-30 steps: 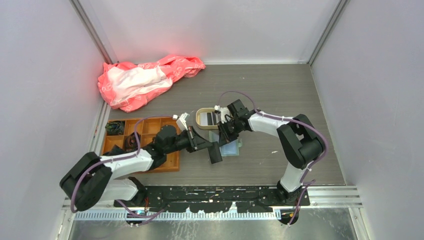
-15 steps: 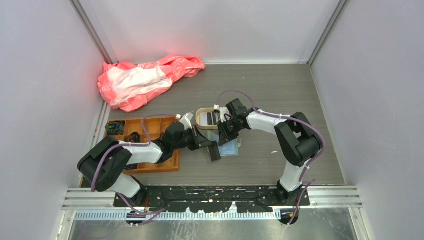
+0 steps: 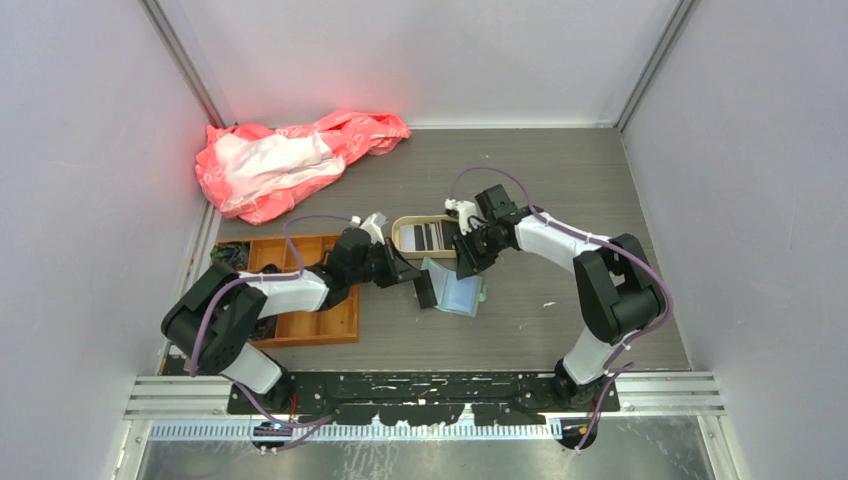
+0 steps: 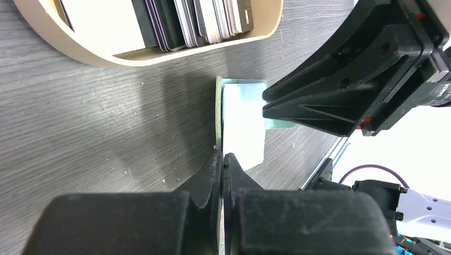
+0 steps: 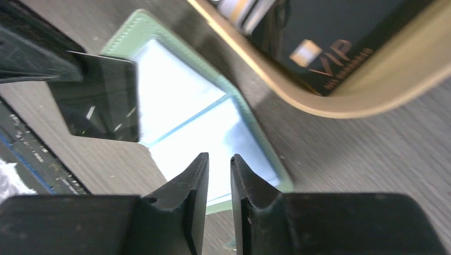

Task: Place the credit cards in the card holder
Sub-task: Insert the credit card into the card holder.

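Fingers of my left gripper (image 4: 222, 162) pinched a dark card (image 5: 101, 95) beside the card holder (image 5: 202, 122). My right gripper (image 5: 219, 162), nearly closed, held nothing. Card's corner could miss the pocket and shove the holder away.

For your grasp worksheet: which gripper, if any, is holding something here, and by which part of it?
The left gripper pinches a dark card by one edge, above the open card holder. The right gripper holds nothing; its jaws are nearly closed with an empty gap.

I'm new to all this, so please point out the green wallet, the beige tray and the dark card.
green wallet (image 5: 213, 122), right wrist view, clear pocket.
beige tray (image 4: 159, 54), left wrist view, rim.
dark card (image 5: 101, 101), right wrist view, face.
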Robot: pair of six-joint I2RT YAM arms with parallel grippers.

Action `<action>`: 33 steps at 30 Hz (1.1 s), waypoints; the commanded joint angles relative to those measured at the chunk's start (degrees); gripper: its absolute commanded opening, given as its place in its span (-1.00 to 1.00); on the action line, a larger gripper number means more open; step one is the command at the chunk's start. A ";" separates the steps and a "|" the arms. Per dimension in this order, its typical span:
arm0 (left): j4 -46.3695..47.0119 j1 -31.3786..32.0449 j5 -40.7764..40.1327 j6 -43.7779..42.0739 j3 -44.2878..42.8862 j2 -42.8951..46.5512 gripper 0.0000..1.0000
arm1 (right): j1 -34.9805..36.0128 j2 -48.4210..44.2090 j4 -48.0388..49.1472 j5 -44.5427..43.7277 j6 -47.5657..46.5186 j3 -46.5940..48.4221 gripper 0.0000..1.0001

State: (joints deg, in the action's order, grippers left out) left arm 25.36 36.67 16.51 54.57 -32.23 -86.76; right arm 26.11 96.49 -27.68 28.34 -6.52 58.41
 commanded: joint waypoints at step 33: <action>1.57 3.61 5.85 -16.06 5.02 6.87 -1.00 | 10.30 8.10 -14.84 -1.60 -21.17 8.70 -0.36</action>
State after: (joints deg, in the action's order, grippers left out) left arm 26.22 38.79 21.08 41.93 -29.43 -82.30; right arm 35.24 103.94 -42.35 24.82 -24.80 64.66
